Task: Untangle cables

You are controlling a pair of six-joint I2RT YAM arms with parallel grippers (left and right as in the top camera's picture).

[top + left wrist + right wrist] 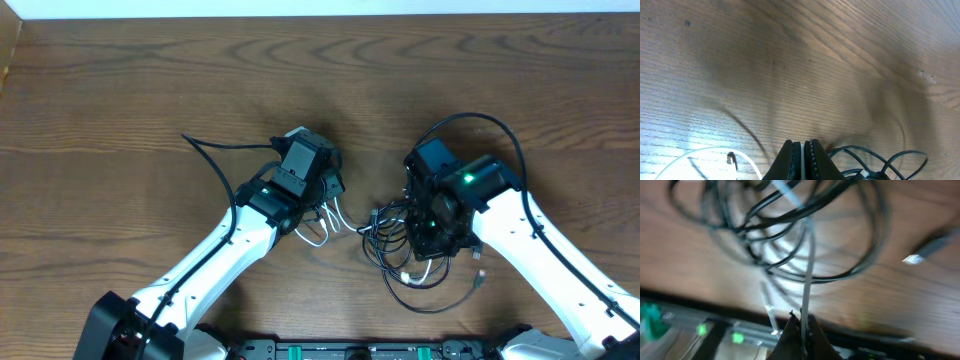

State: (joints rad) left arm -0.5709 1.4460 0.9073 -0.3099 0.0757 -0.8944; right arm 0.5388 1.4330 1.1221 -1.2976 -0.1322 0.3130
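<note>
Closest to the lens, my right jaws (801, 324) are pressed together on a pale strand that rises straight from their tips. Through the blur I take it for the thin white cord (808, 265). Beyond it lies the knot of two long black cords (860, 267), looped over one another on the brown wooden bench (920, 305), with the white cord threading through them. A silver-tipped plug (912, 258) lies just outside the knot's outer loop.

My left jaws (802, 150) are shut as well, low over the bench on the far side of the knot from my right arm. Whether they pinch anything I cannot tell. A loop of the white cord and a small metal plug (730, 158) sit just beside them, and a black strand from the knot reaches toward them.

My judgement is that the step in hand is drawing the white cord out of the knot. Little looks freed, since all three cords overlap. The next move calls for a slow pull away from the knot, with the strand kept low so the black loops slide off rather than cinch tight. If they drag along, my left jaws should pin them.

No brand, label or writing can be read anywhere.
</note>
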